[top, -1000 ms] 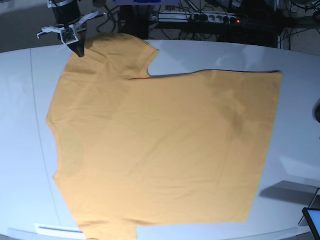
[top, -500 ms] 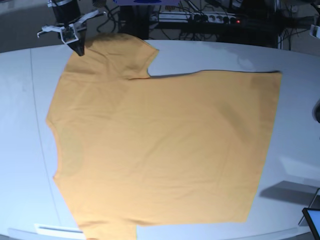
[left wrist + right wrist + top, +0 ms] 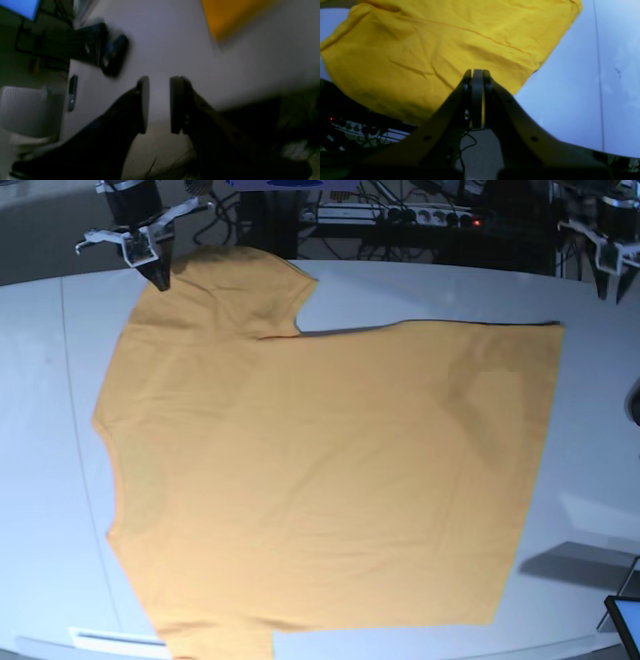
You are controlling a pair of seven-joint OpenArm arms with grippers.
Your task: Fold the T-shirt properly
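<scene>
My right gripper (image 3: 160, 280) sits at the far-left corner of the table (image 3: 40, 380), tips hovering well above the sleeve (image 3: 235, 285) edge. Wrist view: pads pressed fully together, a sliver of yellow showing between them low down, but that's just cloth behind the jaws, not a pinch of sleeve hem.

T-shirt (image 3: 320, 470) lies flat and spread across most of the table, face up or down I can't tell. Collar end is toward the left, hem (image 3: 545, 430) toward the right, one sleeve at far left, the near side running off the bottom of frame. Mild wrinkles only, no fold made yet.

Handling: thin cotton, light, limp, zero stiffness. It'll drape and drag rather than flip as a panel. Some friction on the table top, so low lifts will bunch it. Pinch at hems and seams where the fabric is doubled: sleeve cuff, shoulder seam, bottom hem corners. Two-point holds on one edge keep the fold line straight.

My left gripper (image 3: 603, 275) is at far right, off the cloth, beyond the hem's far corner (image 3: 555, 328). Jaws stand partly apart, nothing between them. Its wrist view is blurred; table, an orange corner, a screen and some dark objects.
</scene>
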